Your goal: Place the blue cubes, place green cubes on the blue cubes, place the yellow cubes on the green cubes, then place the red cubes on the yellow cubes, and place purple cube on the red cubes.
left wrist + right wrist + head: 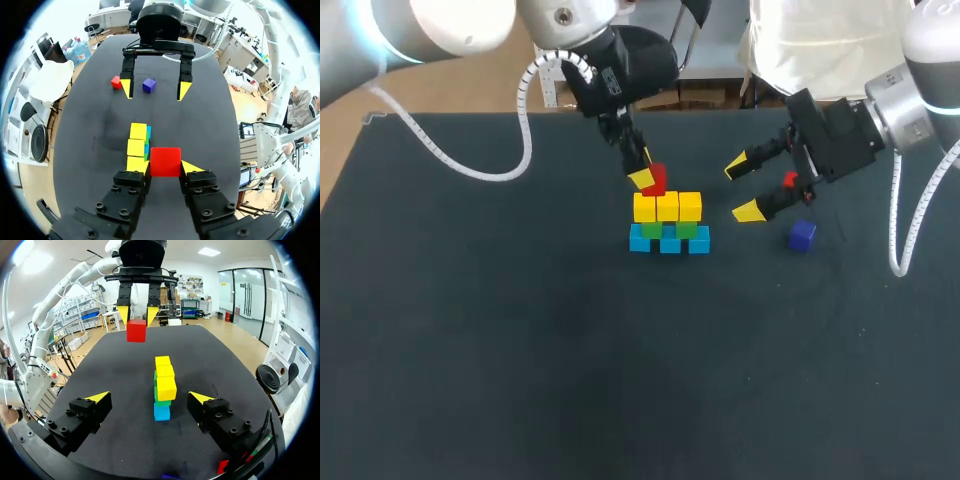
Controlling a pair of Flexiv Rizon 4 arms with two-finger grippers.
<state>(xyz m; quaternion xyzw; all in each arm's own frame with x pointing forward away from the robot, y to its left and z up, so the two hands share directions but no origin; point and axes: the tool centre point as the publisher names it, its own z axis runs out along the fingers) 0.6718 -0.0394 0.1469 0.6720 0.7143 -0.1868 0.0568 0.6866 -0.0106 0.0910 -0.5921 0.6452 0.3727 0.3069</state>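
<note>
Red cube (165,161) sits squarely between the left gripper (642,172) fingers, pinched from both sides. It hangs just above the left end of the yellow cubes (666,207), which sit on the green cubes (668,230) and blue cubes (669,241). To the right, the right gripper (150,399) has its fingers spread wide, holding nothing. The purple cube (801,235) lies on the table (520,330) right of the stack. The left wrist view shows a second red cube (116,82) just beside a right finger. The right wrist view shows air between the held cube and the stack.
</note>
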